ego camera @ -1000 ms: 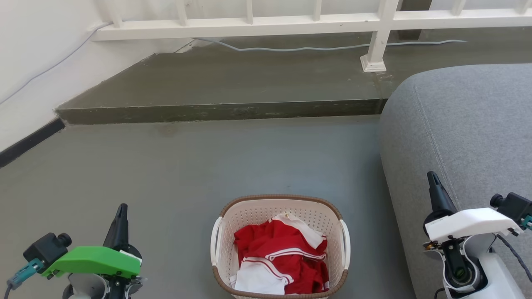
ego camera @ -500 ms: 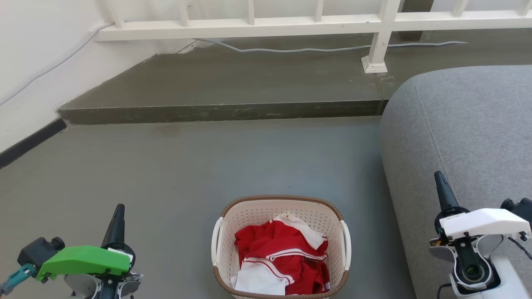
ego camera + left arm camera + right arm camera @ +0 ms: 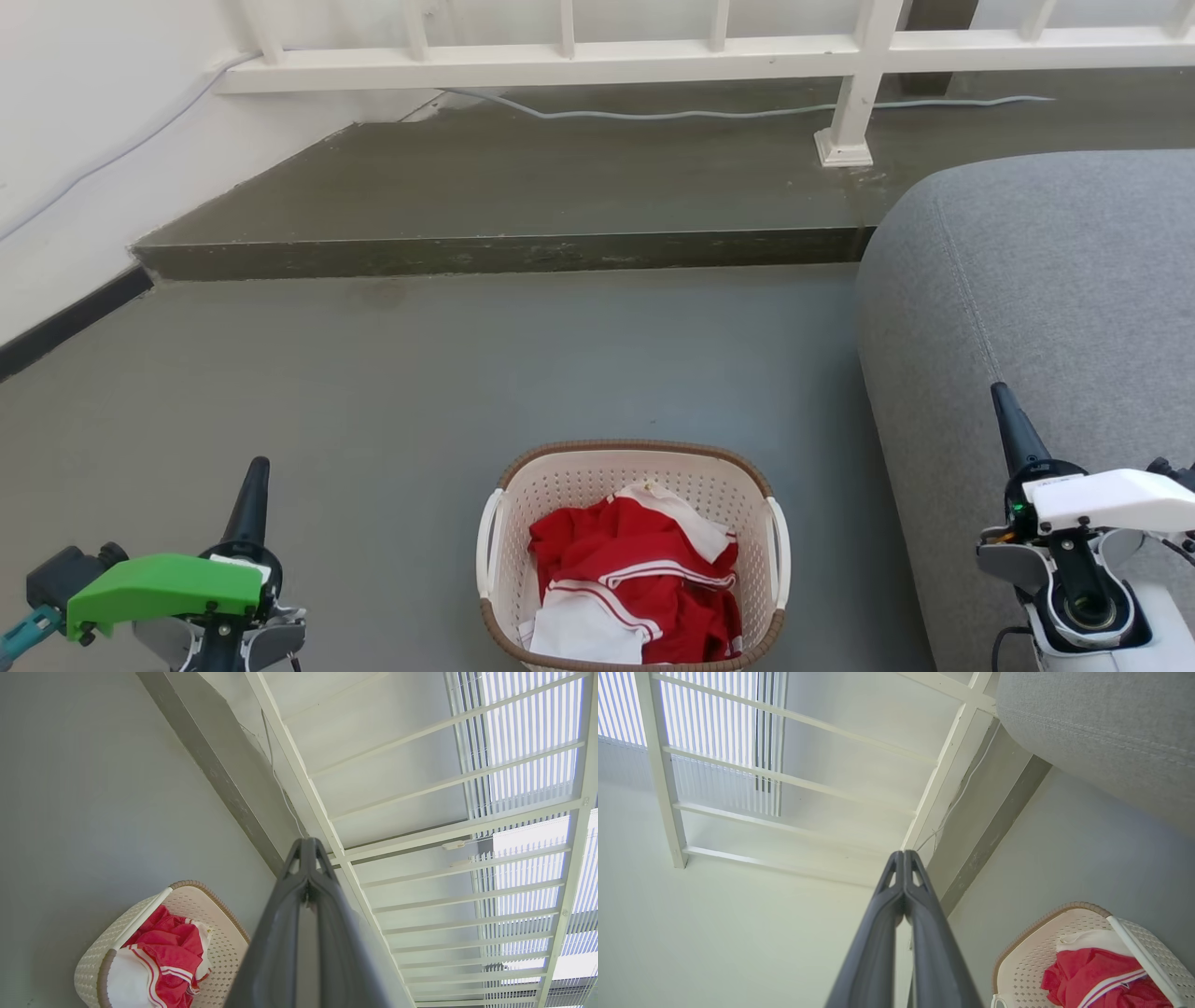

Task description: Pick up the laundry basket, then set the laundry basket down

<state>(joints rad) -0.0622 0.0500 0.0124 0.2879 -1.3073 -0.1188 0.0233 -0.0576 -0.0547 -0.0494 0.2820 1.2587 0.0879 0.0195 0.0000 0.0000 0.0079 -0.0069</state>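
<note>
1. Grey floor runs from a raised step under a white railing at its far edge to a grey sofa along its right edge.
2. You have the laundry basket standing upright on that floor. It is toward the near edge, near the sofa and well short of the step. Red and white clothes are heaped inside.
3. Its left handle and right handle sit on the two sides that face your arms. The head view foreshortens the basket, so you cannot settle which way its long axis runs.
4. Your left pincer hovers well apart from the left handle. Its fingers are pressed together and hold nothing, as the left wrist view confirms.
5. Your right pincer hovers in front of the sofa, well apart from the right handle. Its fingers are likewise together and empty.
6. The relation that matters is that the basket lies between the two pincers, inward of each and lower. The gaps look about even, so neither arm is clearly nearer.
7. As a judgement, a basket on the floor with both pincers clear fits two stages. It could be waiting to be lifted, or already set down again. These views do not decide between them.
8. You can read no brand, label or writing on the basket, the clothes or the arms.
</note>
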